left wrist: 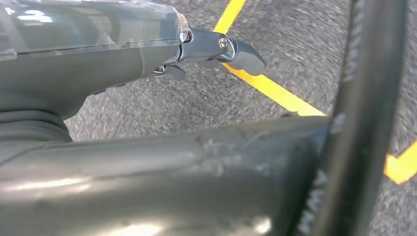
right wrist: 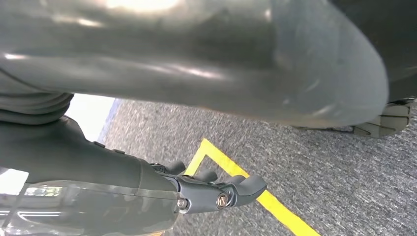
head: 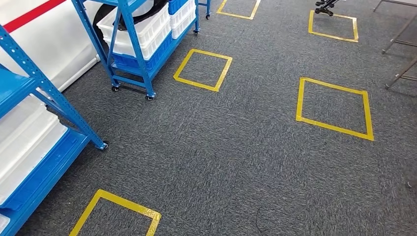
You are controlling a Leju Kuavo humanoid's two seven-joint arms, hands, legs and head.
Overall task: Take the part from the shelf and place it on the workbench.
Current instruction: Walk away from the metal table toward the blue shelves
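— Where is the part sitting right now?

— I'm looking at the farther blue shelf [head: 132, 54], the one on castors. A dark curved thing [head: 147, 10] is lying in the top white bin [head: 140, 29] there, but I cannot tell whether it is the part. Either way, it is lying well apart from both hands.

— And what are the hands doing?

— The left hand [left wrist: 211, 51] is hanging low over the grey carpet [head: 246, 162], its dark fingers [left wrist: 243, 54] stretching out loosely and gripping nothing. A strip of yellow tape [left wrist: 275, 91] is running across the floor beneath it.

— The right one?

— The right hand [right wrist: 211, 189] is hanging the same way, its fingers [right wrist: 248, 187] lying out side by side, a little apart, with nothing between them. A yellow taped corner [right wrist: 231, 169] is showing on the carpet below.

— Anything nearer?

— A second blue shelf [head: 29, 83] is standing close on the robot's left, carrying white bins [head: 24, 142] on its lower level. Yellow taped squares [head: 202, 70] are marking the carpet between and beyond the shelves.
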